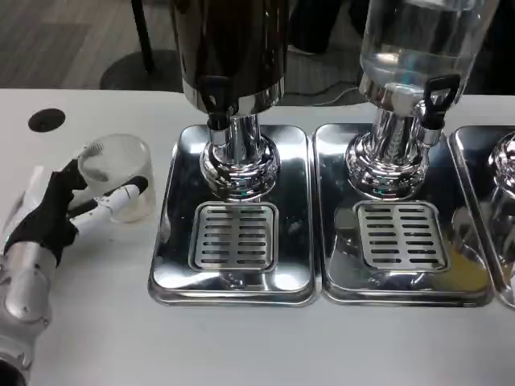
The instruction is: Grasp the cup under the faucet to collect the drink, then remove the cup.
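A clear plastic cup [119, 178] stands upright on the white table at the left, beside the dark drink dispenser's steel tray [181, 249]. My left hand [60, 211] wraps around the cup from its left side, a white-and-black finger crossing its front. The dark dispenser's faucet [217, 112] hangs over the slotted drain grate [234, 236], well to the right of the cup. Nothing stands on that grate.
A second dispenser with clear liquid [414, 48] and a black tap [436, 100] stands on its own steel tray [338, 265] to the right. A third tray's edge [499, 241] shows at far right. A round black hole [46, 120] marks the table's back left.
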You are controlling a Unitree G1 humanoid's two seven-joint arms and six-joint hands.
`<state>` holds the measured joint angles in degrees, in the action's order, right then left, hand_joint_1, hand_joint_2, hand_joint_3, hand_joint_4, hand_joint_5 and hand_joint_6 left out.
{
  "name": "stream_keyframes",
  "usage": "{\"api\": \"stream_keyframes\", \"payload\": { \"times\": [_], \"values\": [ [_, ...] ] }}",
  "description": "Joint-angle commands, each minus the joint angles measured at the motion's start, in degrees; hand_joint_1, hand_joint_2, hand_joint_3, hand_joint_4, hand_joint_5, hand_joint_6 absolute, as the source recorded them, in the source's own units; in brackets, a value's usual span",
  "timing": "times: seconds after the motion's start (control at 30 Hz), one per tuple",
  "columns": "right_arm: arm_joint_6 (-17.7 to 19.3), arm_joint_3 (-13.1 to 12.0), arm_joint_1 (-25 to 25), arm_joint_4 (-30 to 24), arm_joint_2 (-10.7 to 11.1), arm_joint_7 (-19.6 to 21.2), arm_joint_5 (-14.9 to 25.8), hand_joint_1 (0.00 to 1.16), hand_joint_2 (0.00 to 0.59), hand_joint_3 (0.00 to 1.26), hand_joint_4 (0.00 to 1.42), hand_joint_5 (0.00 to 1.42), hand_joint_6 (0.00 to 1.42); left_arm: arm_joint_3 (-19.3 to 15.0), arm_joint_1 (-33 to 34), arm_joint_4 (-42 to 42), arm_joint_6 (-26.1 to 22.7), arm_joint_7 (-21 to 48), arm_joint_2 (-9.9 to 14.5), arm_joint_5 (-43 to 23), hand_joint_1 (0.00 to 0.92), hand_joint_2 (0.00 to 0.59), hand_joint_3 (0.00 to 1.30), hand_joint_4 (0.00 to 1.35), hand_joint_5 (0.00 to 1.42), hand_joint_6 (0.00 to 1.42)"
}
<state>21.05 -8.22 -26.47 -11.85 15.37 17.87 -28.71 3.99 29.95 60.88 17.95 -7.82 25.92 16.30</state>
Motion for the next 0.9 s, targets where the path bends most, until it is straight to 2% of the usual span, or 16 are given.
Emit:
{"api": "stream_keyframes", "payload": {
  "times": [0.03, 0.17, 0.33, 0.9],
  "values": [
    [0.8, -0.4, 0.1, -1.0, -0.2, -0.2, 0.3, 0.53, 0.583, 0.39, 0.25, 0.19, 0.16, -0.4, -0.4, -0.3, 1.0, -0.5, 0.3, -0.2, 0.37, 0.166, 0.24, 0.4, 0.23, 0.21],
    [0.8, -0.3, 0.3, -1.0, -0.3, -0.2, 0.2, 0.53, 0.583, 0.39, 0.25, 0.19, 0.16, -0.5, -0.8, -0.6, 1.3, -1.0, 0.5, 0.1, 0.359, 0.171, 0.34, 0.45, 0.26, 0.22],
    [0.7, -0.2, 0.5, -1.0, -0.3, -0.2, 0.2, 0.53, 0.583, 0.39, 0.25, 0.19, 0.16, -1.0, -1.2, -1.0, 1.5, -2.0, 0.7, -0.1, 0.354, 0.18, 0.4, 0.49, 0.28, 0.23],
    [1.0, -0.3, -0.2, -1.5, -0.9, -0.3, 0.0, 0.53, 0.583, 0.39, 0.25, 0.19, 0.16, -1.8, -2.6, -3.2, 1.6, -4.1, 0.9, -0.2, 0.349, 0.185, 0.42, 0.5, 0.31, 0.23]
  ]
}}
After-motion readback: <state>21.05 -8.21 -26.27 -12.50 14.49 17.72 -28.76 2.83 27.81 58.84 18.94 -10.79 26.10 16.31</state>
